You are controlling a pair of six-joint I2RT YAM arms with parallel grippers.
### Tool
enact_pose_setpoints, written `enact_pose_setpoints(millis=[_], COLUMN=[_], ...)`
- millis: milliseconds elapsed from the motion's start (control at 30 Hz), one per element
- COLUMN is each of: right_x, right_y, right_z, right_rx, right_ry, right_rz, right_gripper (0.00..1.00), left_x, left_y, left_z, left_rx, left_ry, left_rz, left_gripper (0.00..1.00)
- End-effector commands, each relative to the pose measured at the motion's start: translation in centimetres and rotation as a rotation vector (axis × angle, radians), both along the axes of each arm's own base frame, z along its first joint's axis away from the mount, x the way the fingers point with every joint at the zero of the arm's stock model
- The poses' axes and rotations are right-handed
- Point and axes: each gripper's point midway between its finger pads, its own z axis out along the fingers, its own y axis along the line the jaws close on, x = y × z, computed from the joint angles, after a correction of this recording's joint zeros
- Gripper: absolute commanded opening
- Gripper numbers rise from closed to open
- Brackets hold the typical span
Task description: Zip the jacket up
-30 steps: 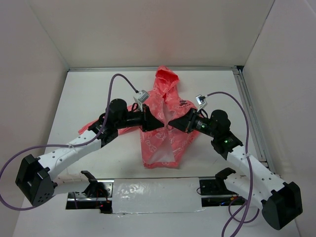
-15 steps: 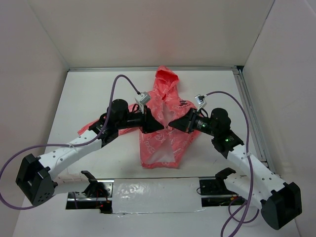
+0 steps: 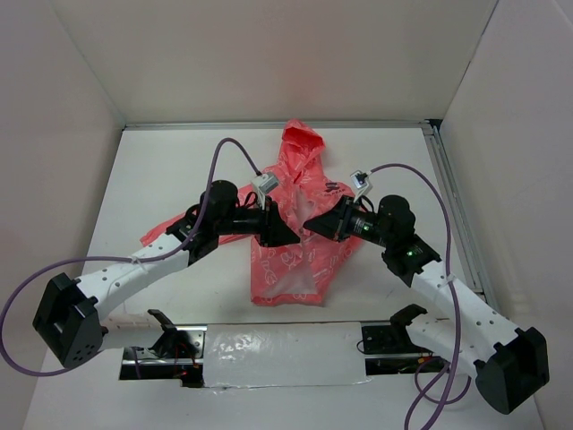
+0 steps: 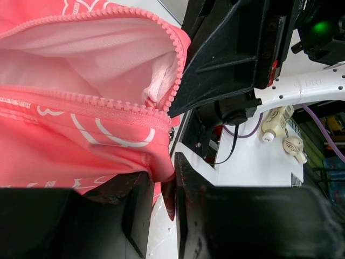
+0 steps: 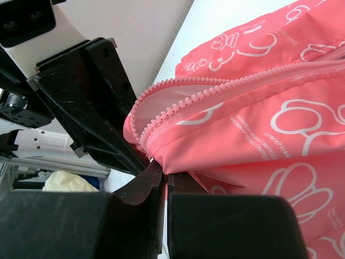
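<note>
**At mid-table, two claws meet on the open jacket front**

On the white table (image 3: 152, 170) the coral-pink jacket (image 3: 291, 264) lies flat. Its hood (image 3: 300, 143) is close to the far edge below the back wall (image 3: 269, 63), and its hem points toward the near taped strip (image 3: 269, 345). One sleeve (image 3: 159, 231) runs out to the left. Bare table shows on both sides, and a metal rail (image 3: 452, 206) borders the right side. The left gripper (image 3: 285, 231) is a little spread, and a fold of the front edge hangs loose between its fingers (image 4: 186, 178). The right gripper (image 3: 312, 221) is pressed together and pinches the zipper edge (image 5: 178, 116). Both claws are just beside each other. The teeth rows are apart, and white lining (image 4: 108, 48) shows between them.
</note>
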Motion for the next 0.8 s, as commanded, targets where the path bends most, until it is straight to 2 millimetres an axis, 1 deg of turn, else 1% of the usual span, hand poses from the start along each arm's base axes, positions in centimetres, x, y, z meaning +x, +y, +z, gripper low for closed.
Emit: enact_pose_setpoints(millis=[0, 33, 100, 133, 167, 200, 267, 300, 367, 400, 467, 500, 533, 567, 700, 733, 767], right_x=[0.4, 0.3, 0.3, 0.2, 0.3, 0.2, 0.1, 0.1, 0.0, -0.1, 0.0, -0.1, -0.2, -0.3, -0.2, -0.2, -0.1], right_y=[0.3, 0.2, 0.1, 0.1, 0.0, 0.0, 0.1, 0.1, 0.2, 0.2, 0.1, 0.0, 0.1, 0.2, 0.3, 0.3, 0.3], right_z=[2.8, 2.7, 2.5, 2.6, 2.6, 2.4, 2.5, 2.3, 2.4, 2.4, 2.4, 2.5, 2.6, 2.6, 3.1, 3.7, 4.0], right_rx=[0.015, 0.013, 0.005, 0.005, 0.005, 0.003, 0.007, 0.005, 0.006, 0.007, 0.005, 0.005, 0.007, 0.007, 0.012, 0.022, 0.026], right_ry=[-0.087, -0.084, -0.084, -0.089, -0.092, -0.092, -0.092, -0.092, -0.091, -0.089, -0.095, -0.101, -0.108, -0.108, -0.112, -0.123, -0.123], right_rz=[-0.005, -0.008, -0.011, -0.012, -0.016, -0.015, -0.008, -0.007, -0.003, -0.003, -0.010, -0.009, -0.004, -0.001, -0.001, -0.003, -0.008], right_gripper=[0.00, 0.00, 0.00, 0.00, 0.00, 0.00, 0.00, 0.00, 0.00, 0.00, 0.00, 0.00, 0.00, 0.00, 0.00, 0.00, 0.00], left_x=[-0.2, -0.1, -0.1, 0.6, 0.6, 0.5, 0.3, 0.4, 0.7, 0.8, 0.8, 0.9, 0.9, 0.9, 0.5, 0.2, 0.4], left_y=[-0.5, -0.4, -0.1, 0.1, 0.3, 0.4, 0.3, 0.3, 0.2, 0.2, 0.2, 0.3, 0.3, 0.3, 0.1, 0.0, 0.0], left_z=[2.3, 2.4, 2.7, 2.6, 2.8, 2.5, 2.9, 2.7, 2.7, 2.6, 2.4, 2.3, 2.2, 2.2, 1.9, 1.2, 0.9], left_rx=[-0.062, -0.064, -0.068, -0.061, -0.068, -0.073, -0.091, -0.089, -0.088, -0.090, -0.092, -0.090, -0.090, -0.091, -0.100, -0.088, -0.071], left_ry=[-0.041, -0.043, -0.051, -0.044, -0.049, -0.037, -0.048, -0.031, -0.017, -0.019, -0.017, -0.017, -0.014, -0.013, -0.053, -0.047, -0.072], left_rz=[-0.036, -0.031, -0.020, 0.028, 0.036, 0.036, 0.020, 0.027, 0.041, 0.046, 0.055, 0.056, 0.060, 0.060, 0.028, 0.028, 0.045], left_gripper=[0.33, 0.36, 0.38, 0.43, 0.44, 0.49, 0.49, 0.48, 0.41, 0.30, 0.20, 0.12, 0.09, 0.00, 0.00, 0.00, 0.00])
